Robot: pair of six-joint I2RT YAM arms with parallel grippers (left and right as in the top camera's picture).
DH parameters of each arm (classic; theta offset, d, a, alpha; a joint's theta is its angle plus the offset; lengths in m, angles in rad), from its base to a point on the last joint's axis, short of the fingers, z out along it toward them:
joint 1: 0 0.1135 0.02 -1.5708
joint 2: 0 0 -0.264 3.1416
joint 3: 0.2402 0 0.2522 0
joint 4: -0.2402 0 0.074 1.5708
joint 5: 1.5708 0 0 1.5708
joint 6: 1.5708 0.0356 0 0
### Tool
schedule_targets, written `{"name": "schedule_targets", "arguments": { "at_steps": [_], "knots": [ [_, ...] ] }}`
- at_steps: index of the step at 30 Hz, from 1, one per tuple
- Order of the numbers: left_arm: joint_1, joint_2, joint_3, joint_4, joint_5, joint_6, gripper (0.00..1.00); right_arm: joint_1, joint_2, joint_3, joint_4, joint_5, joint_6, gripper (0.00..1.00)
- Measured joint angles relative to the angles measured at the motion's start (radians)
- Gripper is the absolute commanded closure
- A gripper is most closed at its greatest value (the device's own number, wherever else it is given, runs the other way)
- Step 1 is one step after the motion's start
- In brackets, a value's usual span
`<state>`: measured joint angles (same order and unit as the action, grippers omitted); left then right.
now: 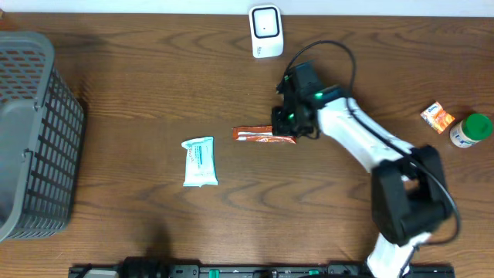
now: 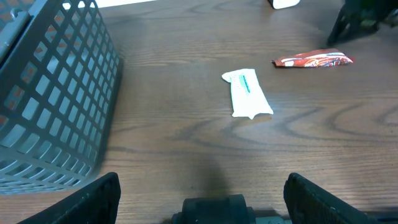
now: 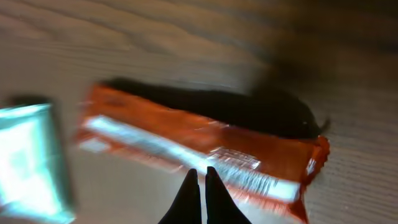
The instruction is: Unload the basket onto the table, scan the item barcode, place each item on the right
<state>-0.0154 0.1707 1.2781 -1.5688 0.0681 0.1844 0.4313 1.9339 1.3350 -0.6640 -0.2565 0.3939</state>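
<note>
Wrapper [image 1: 265, 136], long and orange, is lying just right of the middle of the overhead frame on the table [image 1: 139, 69]. Its right end is sitting under the right gripper [image 1: 287, 123]. In the right wrist view the fingertips [image 3: 190, 193] are pressing together over the wrapper's near edge, and to me they are shut empty above it. A dark shadow is showing behind the wrapper, but it is still lying on the wood.

The scanner [image 1: 265, 31] is standing at top centre, well apart from the wrapper, and nothing is facing it yet. I am not making out any barcode. So I am judging the task as barely under way: the grip is still to be made, and the carry to the scanner and the showing of the code are left to do.

Further out, a white pouch [image 1: 199, 161] is lying left of the wrapper and a basket [image 1: 38, 116] is filling the left edge. A small packet [image 1: 438, 116] and a bottle [image 1: 471, 130] are sitting at the right edge. The left gripper [image 2: 202, 186] is hanging well above the table with its fingers spread wide, holding nothing.
</note>
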Motion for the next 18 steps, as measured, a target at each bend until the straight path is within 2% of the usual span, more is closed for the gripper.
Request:
{"name": "schedule_targets", "arguments": {
  "at_steps": [3, 8, 14, 16, 18],
  "knots": [
    [0.000, 0.000, 0.000, 0.000, 0.000, 0.000, 0.16, 0.014, 0.083, 0.003, 0.001, 0.029, 0.048, 0.99],
    [0.000, 0.000, 0.000, 0.000, 0.000, 0.000, 0.16, 0.020, 0.109, 0.031, -0.024, 0.015, 0.074, 0.99],
    [0.000, 0.000, 0.000, 0.000, 0.000, 0.000, 0.16, 0.040, 0.094, 0.031, -0.033, 0.010, 0.037, 0.99],
    [0.000, 0.000, 0.000, 0.000, 0.000, 0.000, 0.16, 0.055, 0.073, 0.029, -0.027, 0.007, 0.011, 0.96],
    [0.000, 0.000, 0.000, 0.000, 0.000, 0.000, 0.16, 0.066, 0.033, 0.029, -0.018, 0.011, -0.012, 0.97]
  ]
}}
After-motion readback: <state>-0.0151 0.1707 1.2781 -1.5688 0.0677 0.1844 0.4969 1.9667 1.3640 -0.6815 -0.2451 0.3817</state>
